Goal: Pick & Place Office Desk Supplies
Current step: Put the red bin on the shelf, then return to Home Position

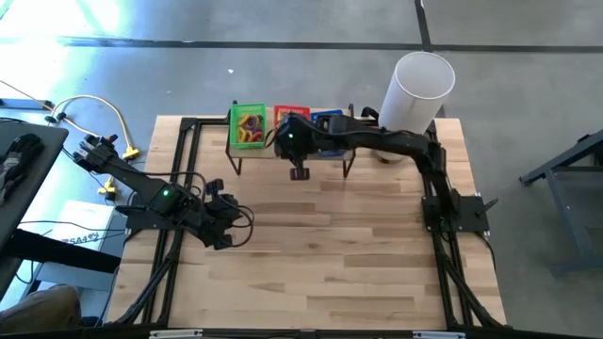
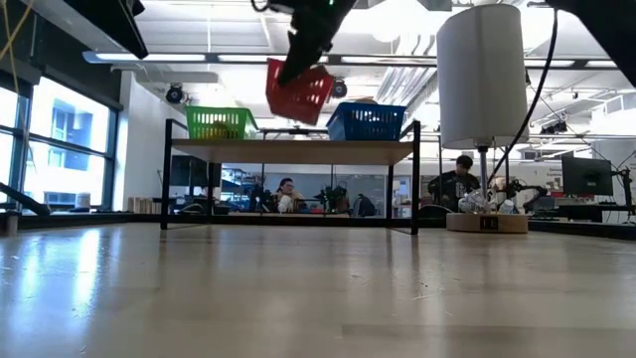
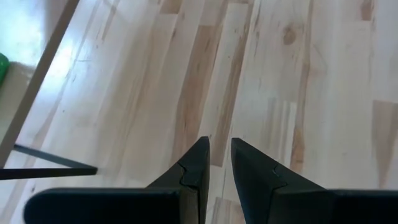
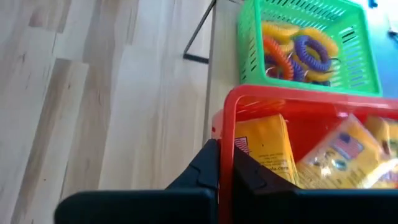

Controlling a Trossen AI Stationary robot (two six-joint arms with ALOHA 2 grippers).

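While tilted above the shelf [image 2: 288, 151], red basket's [image 4: 280, 99] rim between right fingers [image 4: 208, 163].

Right arm's stretched across the back, right gripper [image 4: 225, 163] clamped tight, wrist tilted. Left arm sits low at the left, left gripper [image 3: 219, 155] fingers slightly parted, holding nothing.

Both arms are black and built of jointed segments. The left arm [image 1: 160, 202] carries a small green light on its upper side, with black cables looping near its wrist. The right arm [image 1: 396, 143] shows a similar green light near its wrist. Each gripper ends in two dark, wedge-shaped fingers [image 3: 189, 174] with a notched step on the inner faces.
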